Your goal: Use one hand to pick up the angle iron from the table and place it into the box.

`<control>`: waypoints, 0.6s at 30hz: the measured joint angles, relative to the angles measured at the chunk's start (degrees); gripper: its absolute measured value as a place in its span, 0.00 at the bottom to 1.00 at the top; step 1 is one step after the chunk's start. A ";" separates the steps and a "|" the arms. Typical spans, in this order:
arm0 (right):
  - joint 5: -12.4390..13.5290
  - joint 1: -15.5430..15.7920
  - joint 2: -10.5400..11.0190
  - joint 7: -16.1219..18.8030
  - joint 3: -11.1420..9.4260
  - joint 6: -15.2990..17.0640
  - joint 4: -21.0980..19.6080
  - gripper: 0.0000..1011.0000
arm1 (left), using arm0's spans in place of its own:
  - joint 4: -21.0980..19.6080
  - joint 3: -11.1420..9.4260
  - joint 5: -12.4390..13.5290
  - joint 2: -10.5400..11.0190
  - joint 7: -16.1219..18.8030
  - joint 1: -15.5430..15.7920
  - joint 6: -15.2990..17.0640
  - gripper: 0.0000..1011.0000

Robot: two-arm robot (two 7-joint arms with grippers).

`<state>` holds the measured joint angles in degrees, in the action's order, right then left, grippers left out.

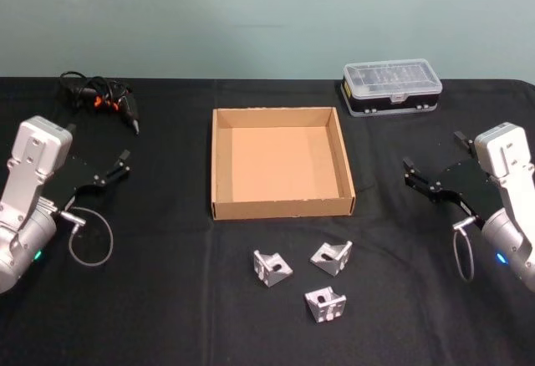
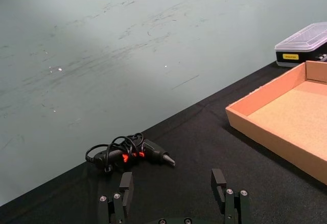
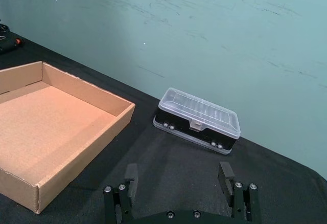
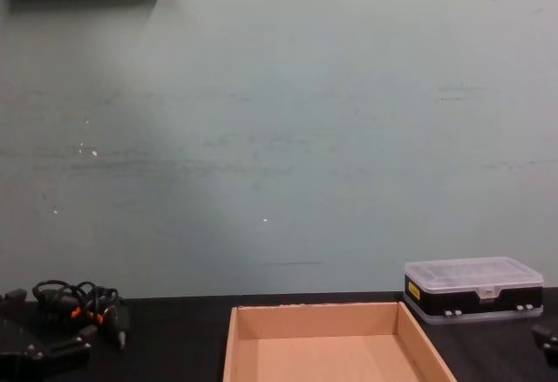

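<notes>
On the black surface, silver metal angle irons lay unpicked; left hand, right hand hung spread; reaching down seemed next.

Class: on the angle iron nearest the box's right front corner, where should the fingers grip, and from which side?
Likely from above, with the right gripper: pinch the raised plate of that angle iron across its thickness. Its base seems flat on the table, leaving no gap beneath.

left pincer | jaws spread, held low | right pincer | jaws spread, held low
</notes>
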<state>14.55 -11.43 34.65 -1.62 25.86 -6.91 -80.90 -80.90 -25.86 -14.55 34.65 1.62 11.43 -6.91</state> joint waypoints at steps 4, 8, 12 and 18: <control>0.00 0.00 0.00 0.00 0.00 0.00 0.00 0.99 | 0.00 0.00 0.00 0.00 0.00 0.00 0.00 0.99; 0.00 0.00 0.00 0.00 0.00 0.00 0.00 0.99 | 0.00 0.00 0.00 0.00 0.00 0.00 0.00 0.99; 0.00 0.00 0.00 0.00 0.00 0.00 0.00 0.99 | 0.00 0.00 0.00 0.00 0.00 0.00 0.00 0.99; 0.00 0.00 0.00 0.00 0.00 0.00 0.00 0.99 | 0.00 0.00 0.00 0.00 0.00 0.00 0.00 0.99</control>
<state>14.55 -11.43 34.65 -1.62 25.86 -6.91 -80.90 -80.90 -25.86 -14.55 34.65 1.62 11.43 -6.91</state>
